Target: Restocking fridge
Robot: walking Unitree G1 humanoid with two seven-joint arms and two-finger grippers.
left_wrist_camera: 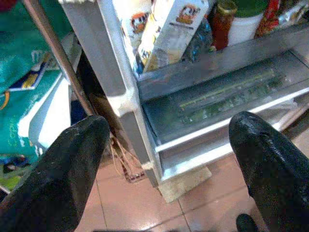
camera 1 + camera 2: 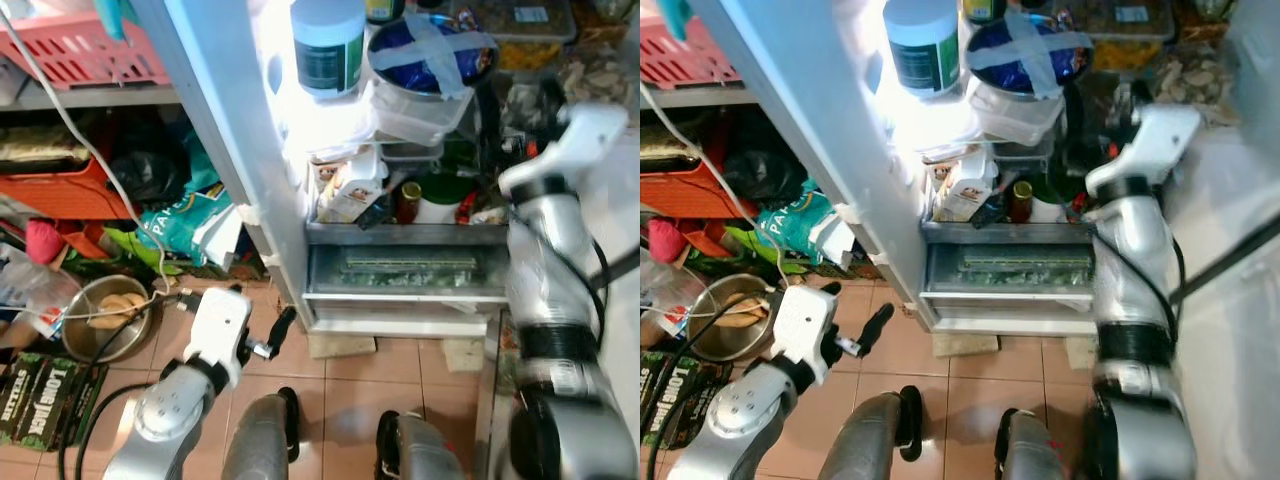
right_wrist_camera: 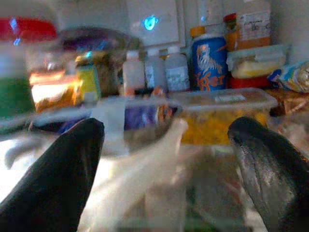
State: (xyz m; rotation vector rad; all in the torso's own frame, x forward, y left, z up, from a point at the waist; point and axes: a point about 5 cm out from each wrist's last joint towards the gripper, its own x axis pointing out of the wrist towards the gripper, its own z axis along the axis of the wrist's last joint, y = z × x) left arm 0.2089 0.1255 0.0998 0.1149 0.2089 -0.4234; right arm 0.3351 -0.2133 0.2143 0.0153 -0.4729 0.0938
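The fridge stands open before me, its door [image 2: 215, 120] swung to the right. Its shelves hold a blue-lidded jar [image 2: 328, 45], a bowl sealed with blue tape [image 2: 430, 50], a carton [image 2: 350, 185] and a red-capped jar [image 2: 408, 200]. A crisper drawer [image 2: 410, 270] with greens sits at the bottom. My right arm [image 2: 545, 250] reaches up into a shelf; its gripper [image 3: 166, 130] is open, facing a clear tub of yellow food [image 3: 227, 108] and a blue can [image 3: 209, 60]. My left gripper [image 1: 169, 130] hangs low and open, pointing at the drawer.
Left of the fridge are a red basket [image 2: 80, 50] on a shelf, bags [image 2: 180, 215], a metal bowl [image 2: 105, 320] and a green box [image 2: 45, 395] on the floor. A white cable [image 2: 90, 150] hangs there. Tiled floor [image 2: 350, 385] lies below the fridge.
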